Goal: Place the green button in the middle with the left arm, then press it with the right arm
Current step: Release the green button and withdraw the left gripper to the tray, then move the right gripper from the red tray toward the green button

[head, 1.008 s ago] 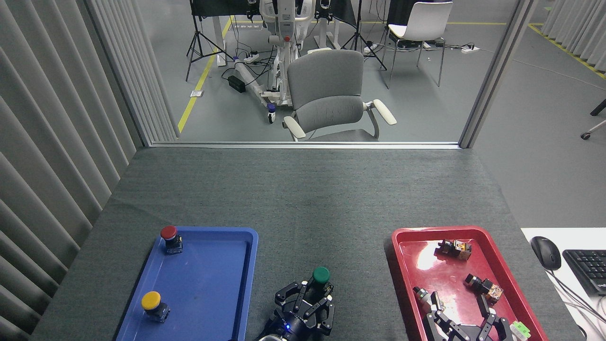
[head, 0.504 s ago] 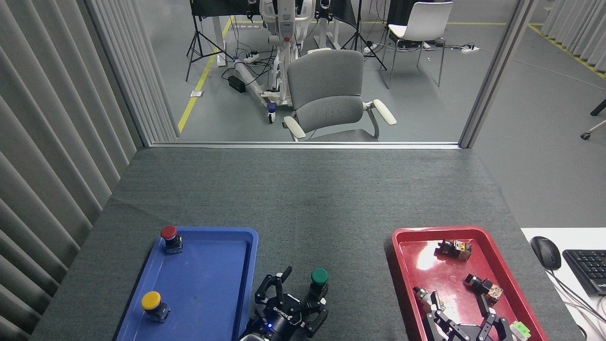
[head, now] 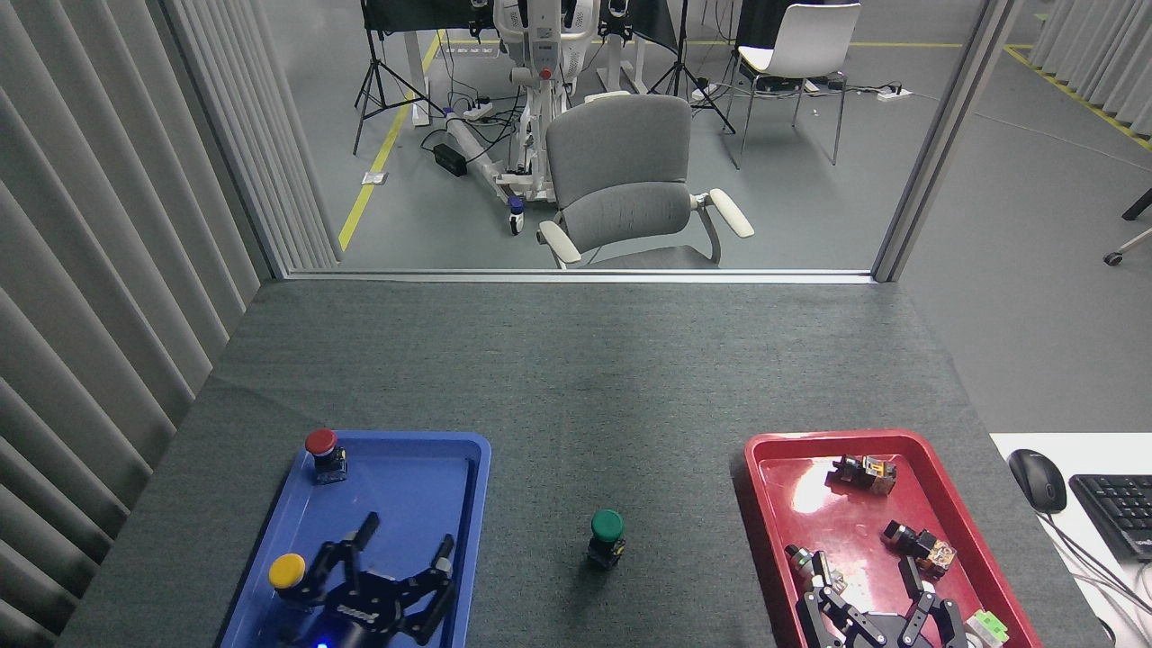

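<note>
Standing upright on the dark grey felt-like tabletop (head: 576,378), between the two trays: green button placed, press pending.

Nearest the front edge, the black left gripper (head: 400,565) hovers over the blue plastic tray (head: 477,468) with jaws spread and empty, beside the yellow-capped push-button (head: 290,576). The black right gripper (head: 879,601) sits over the red plastic tray (head: 765,459), jaws parted, holding nothing. The small green-capped push-button on its black base (head: 607,537) stands free, well apart from both. Risk: an off-centre press could tip the light, unsecured base; the right gripper could also snag the red tray's rim or parts. The red-capped push-button (head: 322,453) occupies the blue tray's far corner.
</note>
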Controlling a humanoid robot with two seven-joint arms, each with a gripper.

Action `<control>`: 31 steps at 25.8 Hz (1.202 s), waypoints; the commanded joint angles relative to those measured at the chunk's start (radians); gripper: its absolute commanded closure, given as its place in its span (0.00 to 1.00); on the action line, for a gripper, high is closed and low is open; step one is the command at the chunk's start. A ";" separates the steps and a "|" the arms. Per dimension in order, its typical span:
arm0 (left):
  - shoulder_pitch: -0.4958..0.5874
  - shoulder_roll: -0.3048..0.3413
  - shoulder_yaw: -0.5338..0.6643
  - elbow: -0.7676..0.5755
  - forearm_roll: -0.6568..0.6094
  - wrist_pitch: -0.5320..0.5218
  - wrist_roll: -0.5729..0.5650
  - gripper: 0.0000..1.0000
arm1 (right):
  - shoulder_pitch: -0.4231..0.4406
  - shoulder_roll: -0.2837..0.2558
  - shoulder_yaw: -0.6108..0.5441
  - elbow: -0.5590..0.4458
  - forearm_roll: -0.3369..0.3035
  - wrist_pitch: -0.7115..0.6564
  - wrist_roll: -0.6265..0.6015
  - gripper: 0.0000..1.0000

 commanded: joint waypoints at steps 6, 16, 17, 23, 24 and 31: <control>0.028 -0.021 0.203 -0.031 -0.004 -0.073 -0.063 0.00 | -0.057 0.005 0.038 0.028 0.001 0.003 -0.003 0.01; 0.029 -0.025 0.293 -0.025 -0.001 -0.148 -0.143 0.00 | -0.095 0.022 0.103 0.049 0.001 0.005 0.000 0.01; 0.029 -0.025 0.302 -0.025 0.001 -0.149 -0.143 0.00 | -0.095 0.024 0.106 0.049 0.002 0.005 0.001 0.01; 0.028 -0.045 0.357 -0.016 0.002 -0.197 -0.142 0.00 | -0.138 0.033 0.184 0.063 0.010 0.034 0.006 0.05; 0.028 -0.045 0.356 -0.016 0.002 -0.201 -0.142 0.00 | -0.150 0.039 0.195 0.066 0.022 0.037 0.006 0.06; 0.025 -0.036 0.354 -0.014 0.002 -0.200 -0.142 0.00 | -0.221 0.064 0.298 0.118 0.039 0.065 0.021 0.18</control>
